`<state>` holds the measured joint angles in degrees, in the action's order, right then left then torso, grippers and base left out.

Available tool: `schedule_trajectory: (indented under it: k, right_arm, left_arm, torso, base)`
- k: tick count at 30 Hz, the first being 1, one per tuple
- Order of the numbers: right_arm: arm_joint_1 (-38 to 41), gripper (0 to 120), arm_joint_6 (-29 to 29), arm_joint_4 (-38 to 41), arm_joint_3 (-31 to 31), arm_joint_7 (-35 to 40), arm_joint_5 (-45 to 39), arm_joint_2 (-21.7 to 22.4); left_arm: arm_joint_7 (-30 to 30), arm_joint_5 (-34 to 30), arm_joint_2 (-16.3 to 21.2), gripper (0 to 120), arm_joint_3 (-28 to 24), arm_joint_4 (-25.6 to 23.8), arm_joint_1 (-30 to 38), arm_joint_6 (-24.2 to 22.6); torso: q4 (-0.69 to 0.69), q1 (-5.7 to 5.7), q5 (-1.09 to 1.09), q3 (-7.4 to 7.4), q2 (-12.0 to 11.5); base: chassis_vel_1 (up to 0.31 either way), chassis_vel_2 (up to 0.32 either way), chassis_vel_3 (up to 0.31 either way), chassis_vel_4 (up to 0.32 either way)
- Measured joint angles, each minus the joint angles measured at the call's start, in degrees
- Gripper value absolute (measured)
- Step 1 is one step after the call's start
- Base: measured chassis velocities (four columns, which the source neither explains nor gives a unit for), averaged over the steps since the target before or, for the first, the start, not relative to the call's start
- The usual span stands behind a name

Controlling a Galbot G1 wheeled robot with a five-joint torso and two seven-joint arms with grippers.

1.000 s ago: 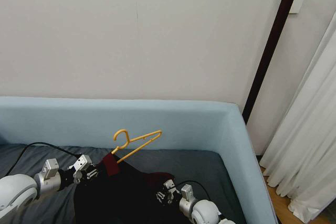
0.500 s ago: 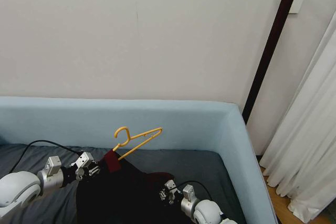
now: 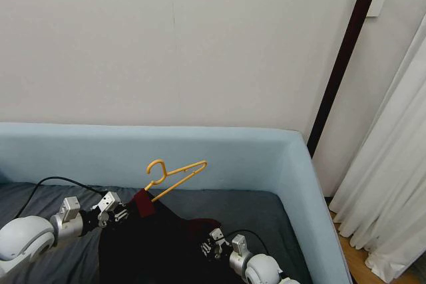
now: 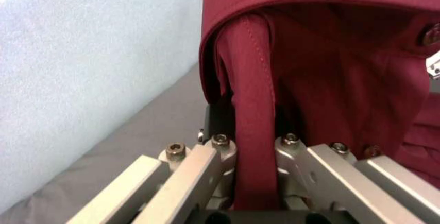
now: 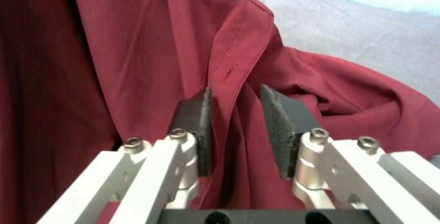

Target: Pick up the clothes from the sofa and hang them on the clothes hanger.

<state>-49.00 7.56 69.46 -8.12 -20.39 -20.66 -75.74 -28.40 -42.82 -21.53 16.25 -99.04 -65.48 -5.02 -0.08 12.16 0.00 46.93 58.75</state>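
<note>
Plain white wall (image 3: 166, 44) behind a pale blue sofa (image 3: 200, 147) with a dark grey seat. A dark red shirt (image 3: 160, 244) lies heaped on the sofa seat. A yellow hanger (image 3: 174, 179) rises tilted from the shirt's collar, its hook in front of the sofa's backrest. My left end effector (image 3: 123, 212), low over the sofa seat at the collar side, is clenched on a stitched fold of the shirt. My right end effector (image 3: 212, 245), nearer the sofa's front edge, has a fold of shirt running through it; whether it is clamped there I cannot tell. Beyond the sofa's right arm stand a dark pole (image 3: 343, 58) and a white curtain (image 3: 393, 184).
</note>
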Motion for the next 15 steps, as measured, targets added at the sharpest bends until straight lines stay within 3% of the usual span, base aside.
schedule_trajectory:
  k: [7,15]
  right_arm:
    - [0.2,29,0.0,-1.0,-0.1,0.1,0.4,-0.6]
    - [0.6,13,0.0,-2.6,-0.1,0.4,1.1,-2.0]
  left_arm:
    - [0.0,0.2,0.1,1,1.1,-0.3,-1.2,0.0]
    - [0.1,0.4,0.1,1,2.4,-0.7,-2.9,0.1]
  torso:
    - [0.00,0.00,0.00,0.00,0.0]
    - [0.00,0.00,0.00,0.00,0.0]
  base:
    - [0.000,0.000,0.000,0.000]
    - [0.000,0.000,0.000,0.000]
